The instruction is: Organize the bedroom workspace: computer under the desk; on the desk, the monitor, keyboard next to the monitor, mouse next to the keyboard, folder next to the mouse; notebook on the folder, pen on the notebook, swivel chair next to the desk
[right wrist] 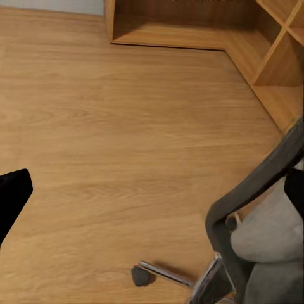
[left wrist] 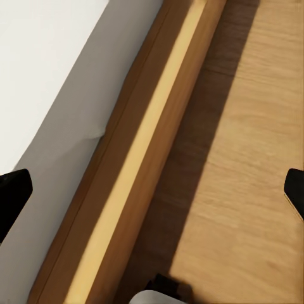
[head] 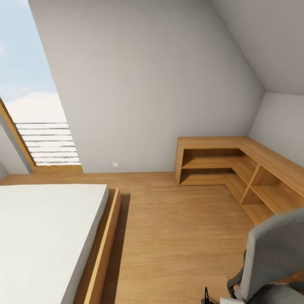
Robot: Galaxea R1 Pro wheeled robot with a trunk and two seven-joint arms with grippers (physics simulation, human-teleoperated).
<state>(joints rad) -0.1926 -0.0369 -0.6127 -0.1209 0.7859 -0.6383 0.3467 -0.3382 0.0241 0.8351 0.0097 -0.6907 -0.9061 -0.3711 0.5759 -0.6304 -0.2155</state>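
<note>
L gripper (left wrist: 152, 190): wide open; black fingertips (left wrist: 12, 196) sit at opposite edges of the left wrist view w/ nothing between them, hanging above the wooden bed frame (left wrist: 136, 164) and the floor (left wrist: 253, 126) beside it. The white mattress (left wrist: 44, 69) lies on the far side of the frame rail from the floor; a dark shadow band runs along the rail on the floor side. R gripper (right wrist: 152, 190): one black fingertip (right wrist: 12, 196) shows at the picture edge, the other falls against the chair and is hard to separate from it; spread appears wide, nothing held. It hangs over bare wood floor (right wrist: 114, 126) just beside the swivel chair (right wrist: 266, 234). Chair details in the right wrist view: grey seat/back, dark arm support, chrome base spoke (right wrist: 168, 273) ending in a black castor (right wrist: 140, 275) on the floor. Head view: swivel chair (head: 270, 257) at lower right, seat side toward the camera, standing on the floor (head: 177, 236), apart from the low L-shaped wooden shelf unit (head: 236, 169) that runs along the back wall and right wall. Bed (head: 46, 236) w/ white mattress at lower left, its wooden frame (head: 103, 245) edging the open floor. Slanted window (head: 38, 105) w/ horizontal-bar railing outside, upper left; grey walls and sloped ceiling behind.
</note>
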